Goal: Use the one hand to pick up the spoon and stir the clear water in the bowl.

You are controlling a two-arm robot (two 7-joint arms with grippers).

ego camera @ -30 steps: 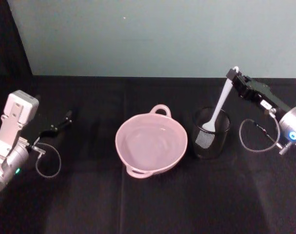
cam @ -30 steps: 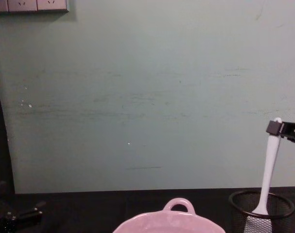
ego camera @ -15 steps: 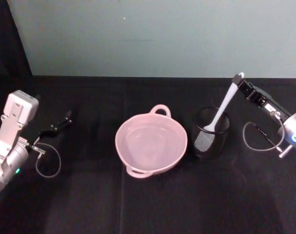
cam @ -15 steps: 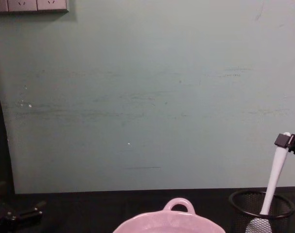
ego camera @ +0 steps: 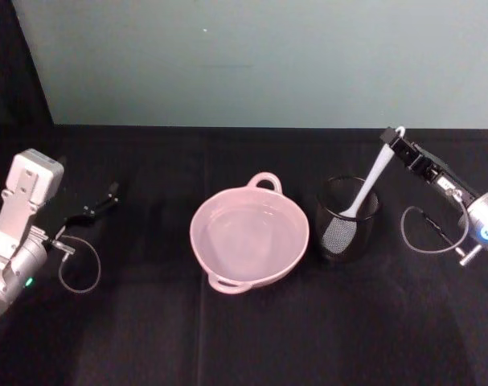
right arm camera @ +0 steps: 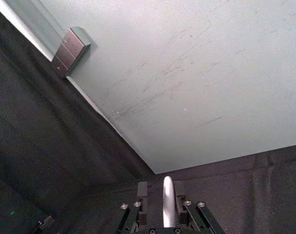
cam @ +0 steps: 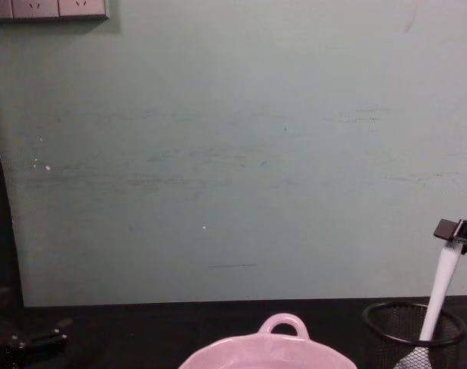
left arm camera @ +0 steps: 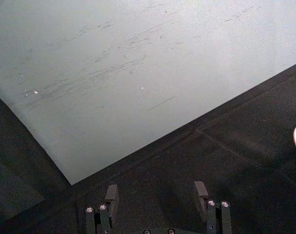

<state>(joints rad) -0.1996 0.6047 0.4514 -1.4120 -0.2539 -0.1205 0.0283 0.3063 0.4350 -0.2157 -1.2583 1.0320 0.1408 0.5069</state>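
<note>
The right pincer (ego camera: 398,145) opens around the spoon (ego camera: 364,189) at its handle tip; its blade sits in the mesh cup (ego camera: 348,219), at 3 o'clock from the bowl (ego camera: 249,238). The spoon looks light, stiff and slick. The left pincer (left arm camera: 157,197), parked, gapes wide.

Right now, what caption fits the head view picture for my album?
Right gripper releases the white spoon standing in the mesh cup, beside the pink bowl.

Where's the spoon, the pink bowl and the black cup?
spoon (ego camera: 371,186), head view, middle of its white handle.
pink bowl (ego camera: 197,241), head view, left side of its rim.
black cup (ego camera: 346,246), head view, front of its mesh wall.
</note>
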